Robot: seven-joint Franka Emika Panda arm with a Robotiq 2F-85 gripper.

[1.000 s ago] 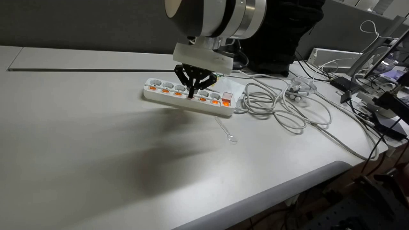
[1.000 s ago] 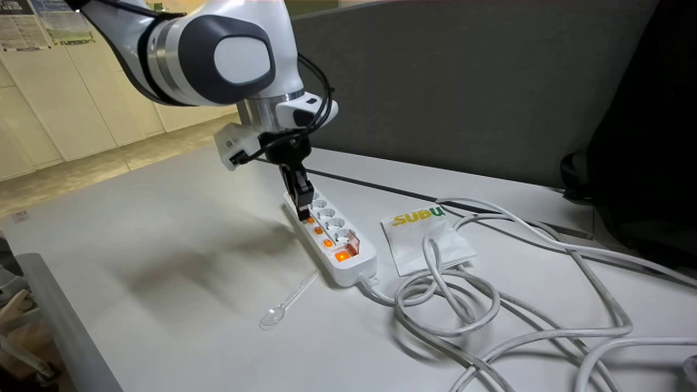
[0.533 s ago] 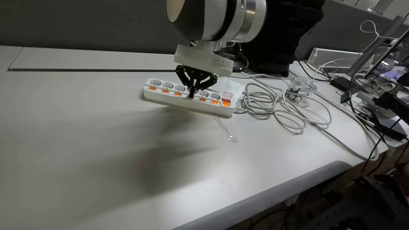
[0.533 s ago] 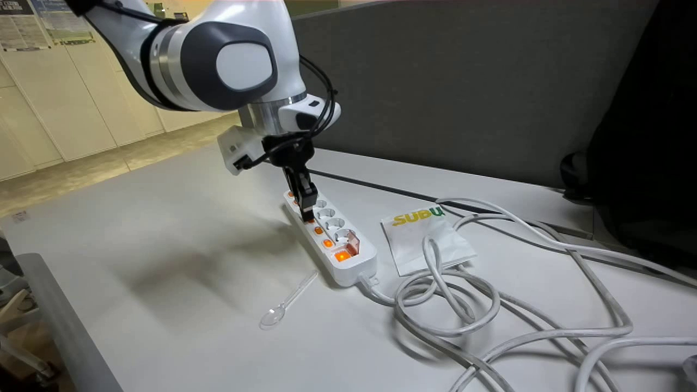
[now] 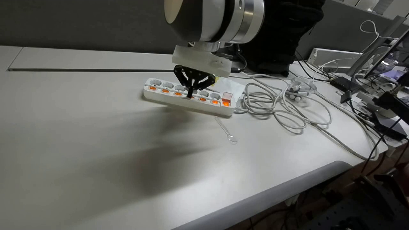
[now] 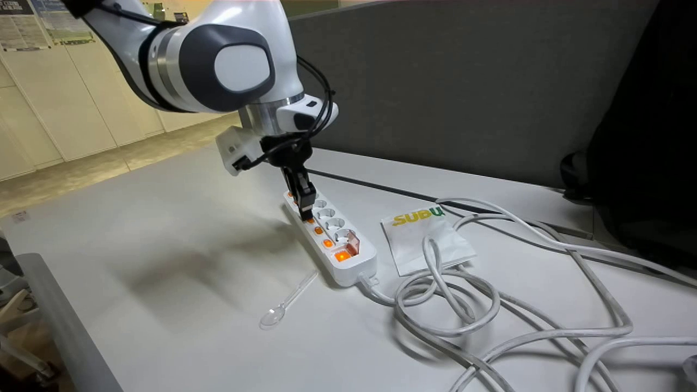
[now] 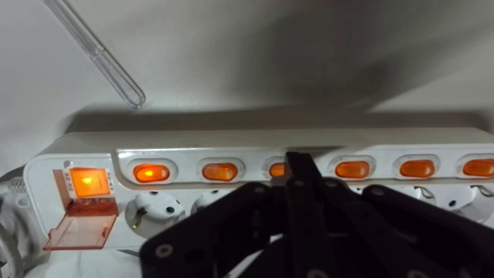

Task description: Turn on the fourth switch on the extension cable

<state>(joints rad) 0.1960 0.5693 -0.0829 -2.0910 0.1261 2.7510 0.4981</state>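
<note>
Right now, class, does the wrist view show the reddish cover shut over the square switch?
No, the reddish cover stands open, leaving the lit square switch on the power strip exposed.

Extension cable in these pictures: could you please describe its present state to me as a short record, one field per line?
Thing: extension cable, a white strip on the table
Switches: six small, one square
Clearly lit: square switch, small switch beside it
Reddish cover: flipped open
Pincer: closed, partly hiding the fourth switch from either end
Contact, that switch's state: cannot tell
Nearby: clear spoon
</note>
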